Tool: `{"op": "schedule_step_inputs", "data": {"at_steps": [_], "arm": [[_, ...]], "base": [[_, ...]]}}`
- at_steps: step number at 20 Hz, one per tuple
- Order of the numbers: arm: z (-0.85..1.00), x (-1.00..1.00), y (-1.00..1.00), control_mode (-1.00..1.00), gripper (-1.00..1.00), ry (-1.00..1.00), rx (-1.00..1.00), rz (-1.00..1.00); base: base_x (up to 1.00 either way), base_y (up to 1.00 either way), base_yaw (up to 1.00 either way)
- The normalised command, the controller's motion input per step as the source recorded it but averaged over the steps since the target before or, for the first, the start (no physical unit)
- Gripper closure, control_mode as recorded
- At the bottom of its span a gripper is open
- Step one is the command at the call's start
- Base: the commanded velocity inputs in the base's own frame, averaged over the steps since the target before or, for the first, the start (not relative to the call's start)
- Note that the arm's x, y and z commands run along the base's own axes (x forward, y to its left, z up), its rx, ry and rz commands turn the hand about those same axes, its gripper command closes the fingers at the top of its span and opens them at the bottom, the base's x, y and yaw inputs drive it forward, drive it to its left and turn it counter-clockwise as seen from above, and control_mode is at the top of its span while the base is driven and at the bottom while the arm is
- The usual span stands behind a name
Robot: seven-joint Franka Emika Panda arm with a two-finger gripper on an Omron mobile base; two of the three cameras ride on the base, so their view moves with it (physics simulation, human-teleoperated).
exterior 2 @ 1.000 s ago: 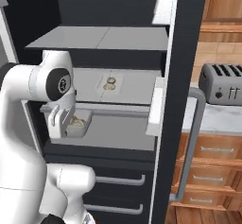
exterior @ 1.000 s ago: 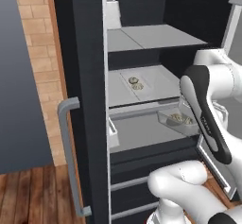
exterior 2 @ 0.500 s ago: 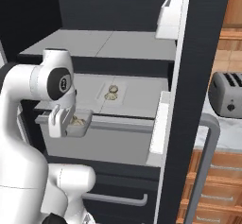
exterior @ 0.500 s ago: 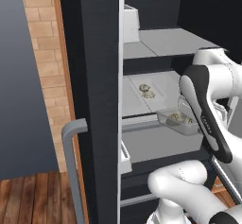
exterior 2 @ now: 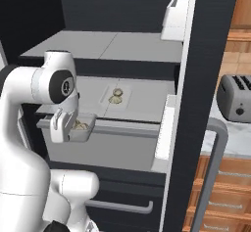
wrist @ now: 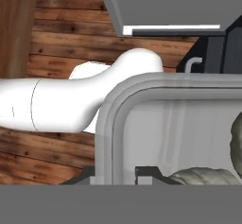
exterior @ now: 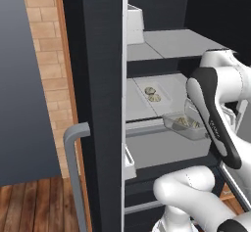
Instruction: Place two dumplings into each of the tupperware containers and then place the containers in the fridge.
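The fridge (exterior: 98,79) stands open, with pale grey shelves inside. My gripper (exterior 2: 61,128) is shut on the rim of a translucent tupperware container (exterior 2: 82,130) (exterior: 188,127) and holds it at the front edge of the middle shelf (exterior 2: 147,99). Two dumplings (exterior 2: 78,125) (exterior: 182,122) lie in it. In the hand view the gripper (wrist: 116,180) pinches the container's rounded rim (wrist: 113,105), with a dumpling (wrist: 203,176) just inside. A second container (exterior: 156,93) with two dumplings (exterior 2: 116,96) rests further back on that shelf.
The dark door (exterior 2: 206,79) with its grey bar handle (exterior 2: 215,152) stands open on the right, white door bins (exterior 2: 174,13) on it. A toaster (exterior 2: 235,96) sits on the counter beyond. An upper shelf (exterior: 166,42) hangs above; a grey drawer (exterior 2: 112,148) lies below.
The whole picture has shifted and grown: the base has driven closer to the fridge. The held container has come up level with the middle shelf's front edge, still in my grip.
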Motion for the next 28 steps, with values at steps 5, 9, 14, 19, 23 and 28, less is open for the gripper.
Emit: {"op": "schedule_step_inputs", "data": {"at_steps": [5, 9, 14, 19, 23, 28], "arm": [[0.00, -0.04, 0.00, -1.00, 1.00, -0.01, 0.00, 0.00], [0.00, -0.62, -0.05, -1.00, 1.00, -0.33, 0.01, 0.00], [0.32, -0.55, -0.15, -1.00, 1.00, -0.38, 0.02, 0.00], [0.98, -0.02, -0.04, -1.00, 1.00, -0.14, 0.02, 0.00], [0.53, -0.20, 0.00, -1.00, 1.00, -0.27, 0.00, 0.00], [0.32, -0.05, 0.00, -1.00, 1.00, -0.39, 0.01, 0.00]], "base": [[0.00, 0.00, 0.00], [0.00, 0.00, 0.00], [0.00, 0.00, 0.00], [0.00, 0.00, 0.00], [0.00, 0.00, 0.00], [0.00, 0.00, 0.00]]}}
